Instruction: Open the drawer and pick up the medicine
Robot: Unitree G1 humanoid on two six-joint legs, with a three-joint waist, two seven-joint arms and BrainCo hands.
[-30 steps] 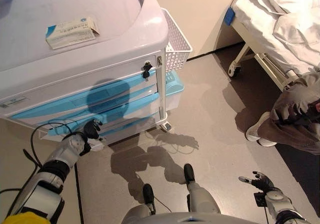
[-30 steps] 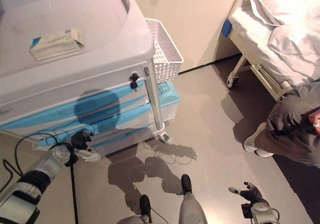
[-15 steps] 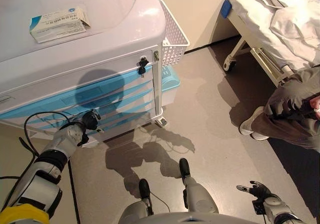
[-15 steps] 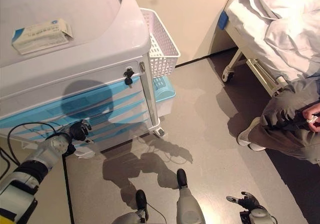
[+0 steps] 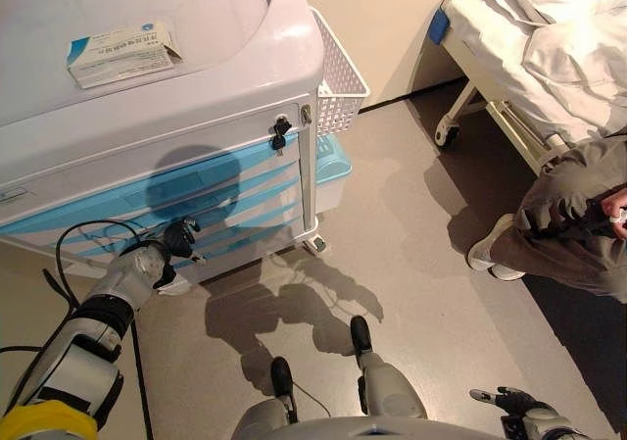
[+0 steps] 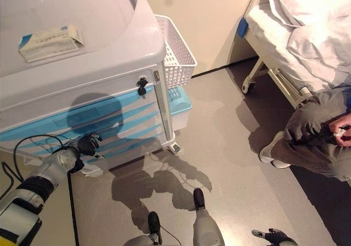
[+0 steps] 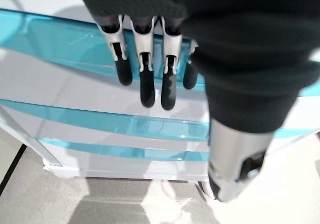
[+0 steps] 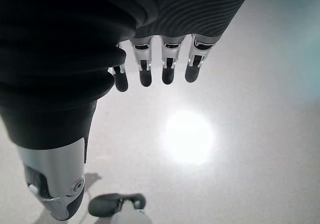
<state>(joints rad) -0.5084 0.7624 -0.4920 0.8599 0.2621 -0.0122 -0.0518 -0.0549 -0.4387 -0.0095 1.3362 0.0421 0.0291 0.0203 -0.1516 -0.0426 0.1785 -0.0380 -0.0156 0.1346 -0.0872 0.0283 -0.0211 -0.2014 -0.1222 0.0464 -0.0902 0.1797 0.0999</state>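
Observation:
A white and blue medicine box (image 5: 122,53) lies on top of the white cart (image 5: 294,58). The cart's blue-fronted drawers (image 5: 230,200) all look closed. My left hand (image 5: 177,239) is at the front of the lower drawers, near the cart's left side. In the left wrist view its fingers (image 7: 145,79) are straight, just before a teal drawer front (image 7: 55,39), holding nothing. My right hand (image 5: 509,399) hangs low at the right, over bare floor, fingers (image 8: 167,67) relaxed and empty.
A white mesh basket (image 5: 338,73) hangs on the cart's right side, above a light-blue bin (image 5: 331,161). A key sits in the lock (image 5: 281,131) of the top drawer. A wheeled bed (image 5: 509,58) stands far right, and a seated person (image 5: 568,215) is beside it.
The camera has shifted a little. My left hand stays at the lower drawers. My right hand has sunk toward the lower edge of the view.

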